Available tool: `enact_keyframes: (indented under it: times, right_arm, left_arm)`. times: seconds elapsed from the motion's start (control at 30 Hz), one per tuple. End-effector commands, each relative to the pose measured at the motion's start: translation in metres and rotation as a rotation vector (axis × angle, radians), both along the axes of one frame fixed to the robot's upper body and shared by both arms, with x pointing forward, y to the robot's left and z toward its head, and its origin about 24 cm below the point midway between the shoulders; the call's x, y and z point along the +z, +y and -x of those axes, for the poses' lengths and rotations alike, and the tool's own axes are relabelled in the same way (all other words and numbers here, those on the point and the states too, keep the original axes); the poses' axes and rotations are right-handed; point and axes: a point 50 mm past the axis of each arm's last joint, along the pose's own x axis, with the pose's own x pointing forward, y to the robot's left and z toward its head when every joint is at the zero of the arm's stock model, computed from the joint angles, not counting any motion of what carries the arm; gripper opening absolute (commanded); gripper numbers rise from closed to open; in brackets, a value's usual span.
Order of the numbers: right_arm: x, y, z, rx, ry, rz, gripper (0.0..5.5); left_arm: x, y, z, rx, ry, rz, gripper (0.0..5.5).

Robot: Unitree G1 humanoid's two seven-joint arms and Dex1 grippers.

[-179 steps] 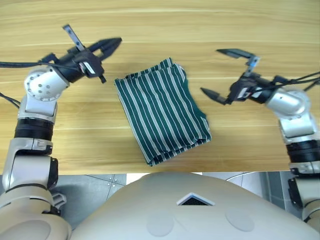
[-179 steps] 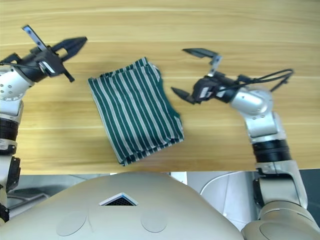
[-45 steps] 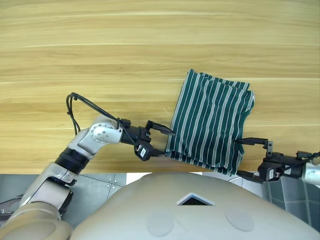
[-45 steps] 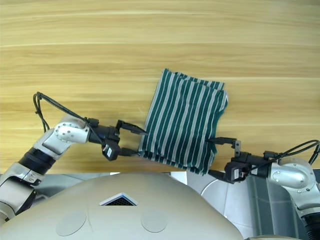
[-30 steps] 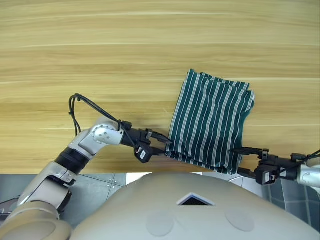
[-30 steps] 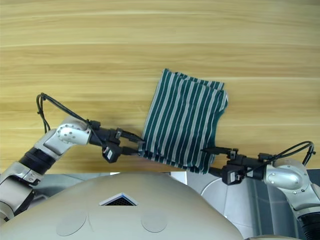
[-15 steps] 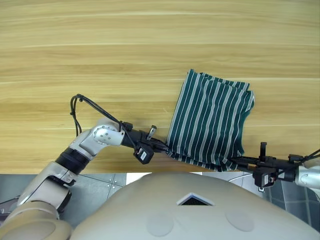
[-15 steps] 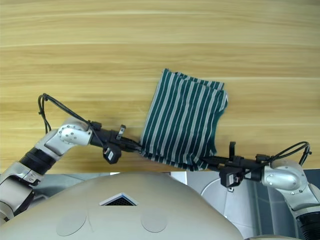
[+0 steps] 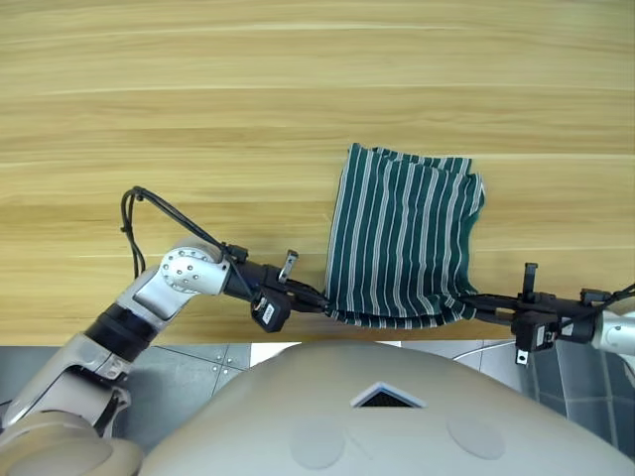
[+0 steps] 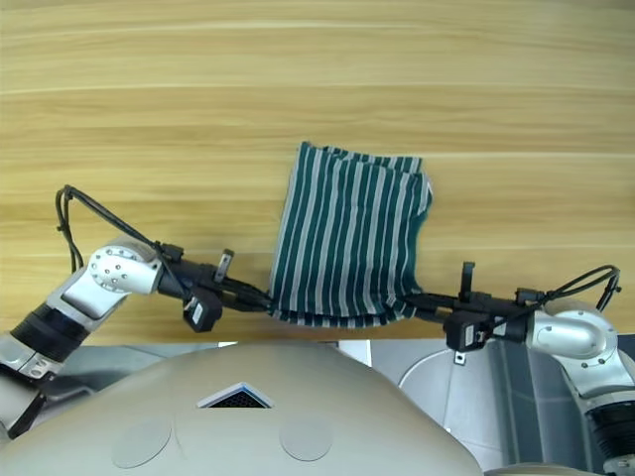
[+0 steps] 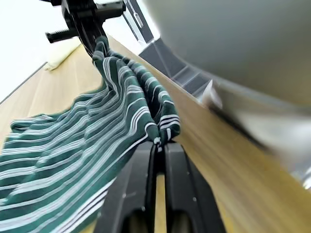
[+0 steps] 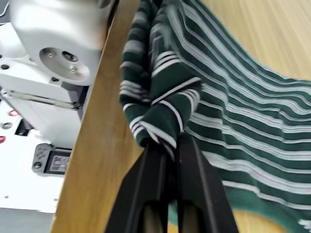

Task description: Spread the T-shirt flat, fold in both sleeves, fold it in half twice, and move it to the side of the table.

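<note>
L claw (image 9: 319,301): I'm pinching the near-left corner of the T-shirt (image 9: 402,233) w/ it, closed down tight on a bunched bit of hem, low over the near edge of the table (image 9: 198,99). In the wrist view the cloth is wadding up right at my fingertips (image 11: 141,170), w/ the stripes running away toward the far side.

T-shirt: green w/ white stripes, lying as a compact multi-layer rectangle, right of table centre. Its near hem is reaching the table's near edge and its far-right corner is looking a bit rumpled. The near hem is sagging slightly btwn my two grips.

R claw (image 9: 466,300): doing the same on the near-right corner, clamped narrow on a fold of fabric, arm lying low along the near table edge.

Progress, as I'm judging it: no sleeves are sticking out and several layers are stacking at the edges, so the spreading, the sleeve folds and the first halving are looking done. What's left is the second halving, then getting the bundle over to the side of the table and letting go. It's sitting nearer the right than the left, but not at the side yet. The stack is looking loose, so I'm expecting to need an even pull on both corners, or the layers may slide apart.

Writing: I'm making out nothing on the shirt, no logo or tag. The small white stickers (image 9: 262,310) on the claw housings are too small to read.
</note>
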Motion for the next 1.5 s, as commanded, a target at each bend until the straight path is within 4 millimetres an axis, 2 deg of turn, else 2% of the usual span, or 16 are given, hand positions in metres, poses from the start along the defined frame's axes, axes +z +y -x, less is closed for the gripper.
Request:
enact_keyframes:
  times: [0.03, 0.23, 0.33, 0.47, 0.7, 0.93, 1.13, 1.5]
  right_arm:
    - [0.000, 0.000, 0.003, 0.035, 0.039, 0.000, 0.00]
    - [0.002, 0.007, 0.016, 0.077, 0.080, -0.051, 0.00]
    - [0.014, 0.010, 0.019, 0.077, 0.047, -0.112, 0.00]
    - [0.026, 0.013, 0.011, 0.061, -0.012, -0.174, 0.00]
    - [0.042, 0.016, -0.010, 0.002, -0.135, -0.242, 0.00]
    - [0.037, 0.018, -0.036, -0.088, -0.217, -0.228, 0.00]
    - [0.021, 0.019, -0.057, -0.166, -0.247, -0.148, 0.00]
    - [0.009, 0.019, -0.100, -0.353, -0.360, -0.084, 0.00]
  left_arm:
    - [0.009, 0.011, 0.003, 0.025, 0.023, 0.001, 0.07]
    - [0.019, 0.018, 0.025, 0.056, 0.131, 0.091, 0.07]
    - [0.018, 0.020, 0.027, 0.096, 0.155, 0.113, 0.07]
    - [0.016, 0.020, 0.029, 0.126, 0.170, 0.142, 0.07]
    - [0.012, 0.026, 0.019, 0.204, 0.145, 0.137, 0.07]
    - [0.021, 0.035, -0.022, 0.370, 0.106, 0.250, 0.07]
    - [0.022, 0.030, -0.054, 0.484, 0.078, 0.332, 0.07]
    - [0.010, -0.014, -0.117, 0.627, -0.002, 0.342, 0.07]
